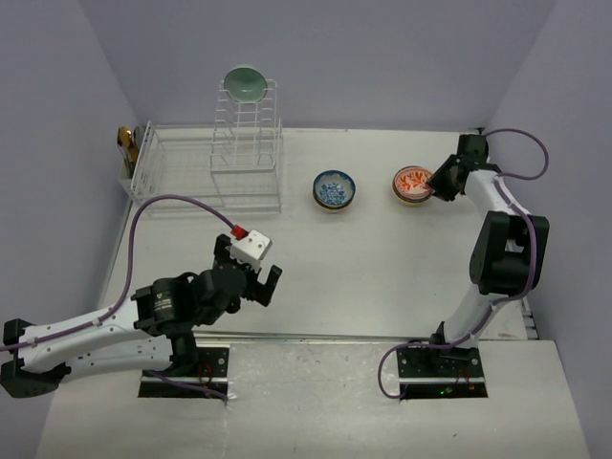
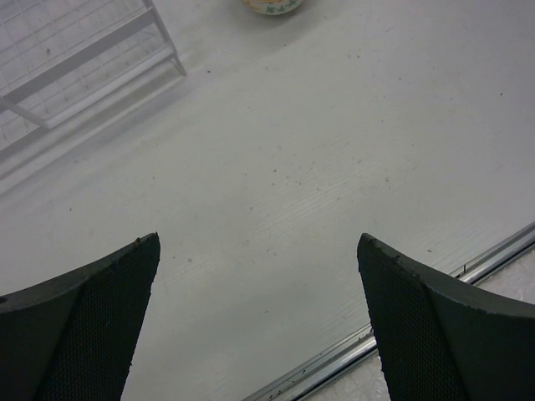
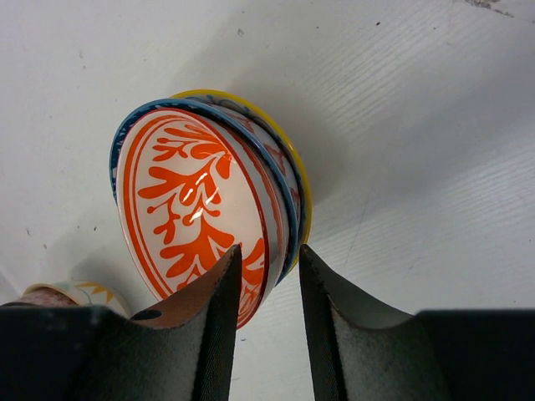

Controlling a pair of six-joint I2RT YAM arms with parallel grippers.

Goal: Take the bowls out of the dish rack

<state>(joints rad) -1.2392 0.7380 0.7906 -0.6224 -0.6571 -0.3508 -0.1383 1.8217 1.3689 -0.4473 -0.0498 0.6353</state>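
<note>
The white wire dish rack [image 1: 182, 177] stands at the far left, and a pale green bowl [image 1: 246, 83] rests on top of its tall tower. A blue patterned bowl [image 1: 335, 189] sits on the table to the right of the rack. An orange-patterned bowl [image 1: 413, 184] sits nested in blue-rimmed and yellow-rimmed bowls [image 3: 294, 180]. My right gripper [image 1: 440, 182] straddles that stack's near rim [image 3: 269, 249], one finger inside the orange bowl [image 3: 192, 192], one outside, opening to release it. My left gripper [image 1: 247, 273] is open and empty over bare table [image 2: 257, 242].
A small golden-brown object [image 1: 125, 141] stands at the rack's far left end. The rack's corner [image 2: 58, 67] and a bowl's edge [image 2: 272, 5] show at the top of the left wrist view. A metal strip [image 2: 401, 317] marks the table's near edge.
</note>
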